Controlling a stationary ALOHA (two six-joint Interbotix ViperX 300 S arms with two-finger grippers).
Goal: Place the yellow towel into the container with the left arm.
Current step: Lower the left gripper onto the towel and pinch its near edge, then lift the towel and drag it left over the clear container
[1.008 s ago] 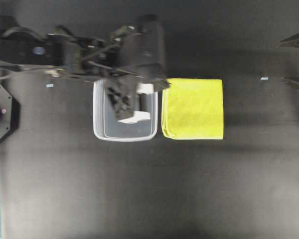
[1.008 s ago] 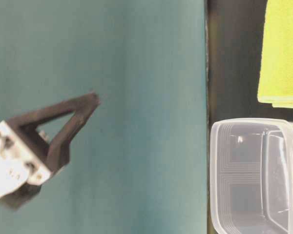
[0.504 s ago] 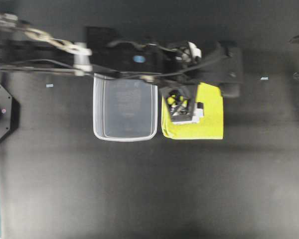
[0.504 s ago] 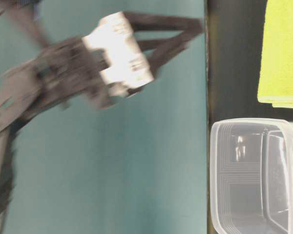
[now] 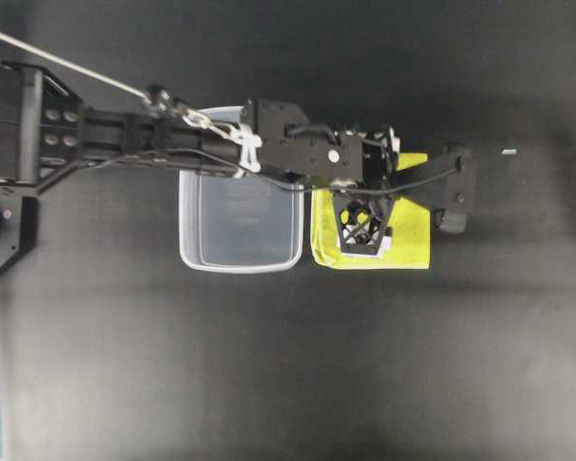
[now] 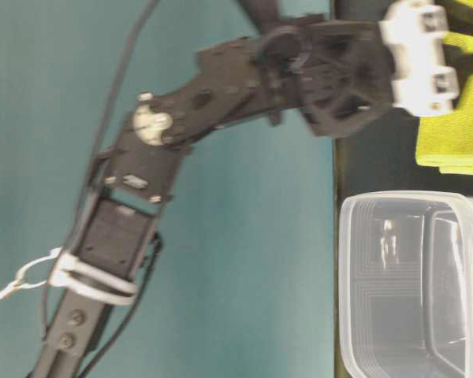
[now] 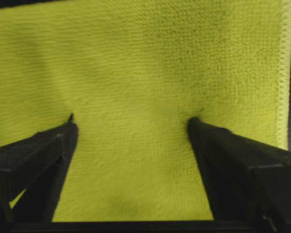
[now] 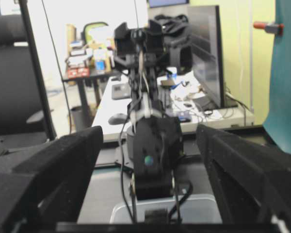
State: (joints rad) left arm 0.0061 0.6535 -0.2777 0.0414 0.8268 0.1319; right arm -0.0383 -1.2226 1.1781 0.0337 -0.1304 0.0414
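Note:
The yellow towel (image 5: pixel 410 229) lies folded flat on the black table, just right of the container (image 5: pixel 240 226), a clear tub that stands with nothing in it. The left arm (image 5: pixel 173 144) reaches across the tub's far rim, and its left gripper (image 5: pixel 363 229) points down over the towel's left half. In the left wrist view the left gripper (image 7: pixel 132 122) is open wide. Both fingertips (image 7: pixel 70 127) dent the towel (image 7: pixel 136 58) with cloth between them. The right gripper (image 8: pixel 149 135) is open with nothing in it, facing the left arm and the container (image 8: pixel 117 208) from far off.
A teal backdrop (image 6: pixel 221 236) fills the left of the table-level view, where the towel (image 6: pixel 449 118) and the tub (image 6: pixel 410 283) also show. A black bracket (image 5: pixel 2 230) sits at the table's left edge. A small white marker (image 5: pixel 509 151) lies right of the towel.
The left arm swung right from above the container to the towel. Its gripper opened wide and came down until the fingertips pressed into the cloth. The towel and tub stayed put.

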